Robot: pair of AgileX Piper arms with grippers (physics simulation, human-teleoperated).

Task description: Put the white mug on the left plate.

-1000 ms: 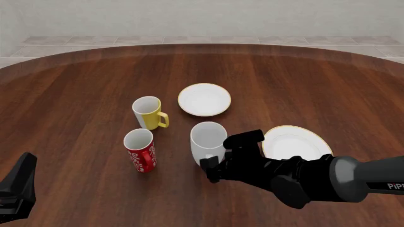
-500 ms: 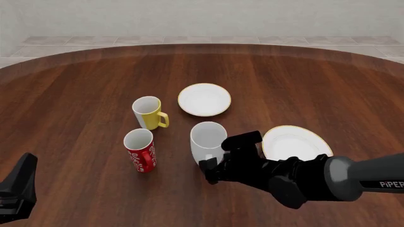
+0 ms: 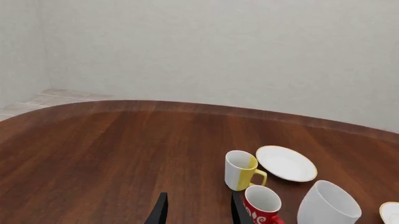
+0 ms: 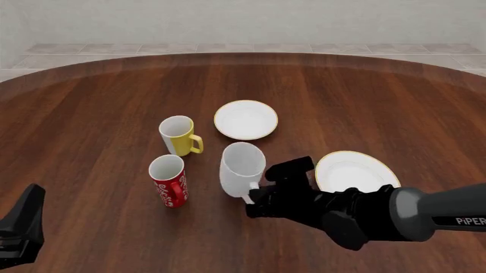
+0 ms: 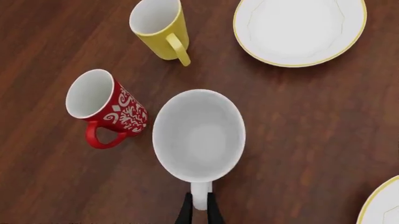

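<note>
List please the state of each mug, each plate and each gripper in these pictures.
white mug: tilted, handle held
yellow mug: upright, empty
red mug: upright, empty
left plate: empty
right plate: empty
right gripper: jaws shut on the handle
left gripper: jaws open, empty

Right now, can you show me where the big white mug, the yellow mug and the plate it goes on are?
white mug (image 4: pixel 241 170), front view, on its outer wall.
yellow mug (image 4: pixel 179 143), front view, on its yellow side.
left plate (image 4: pixel 246 120), front view, on its bare middle.
</note>
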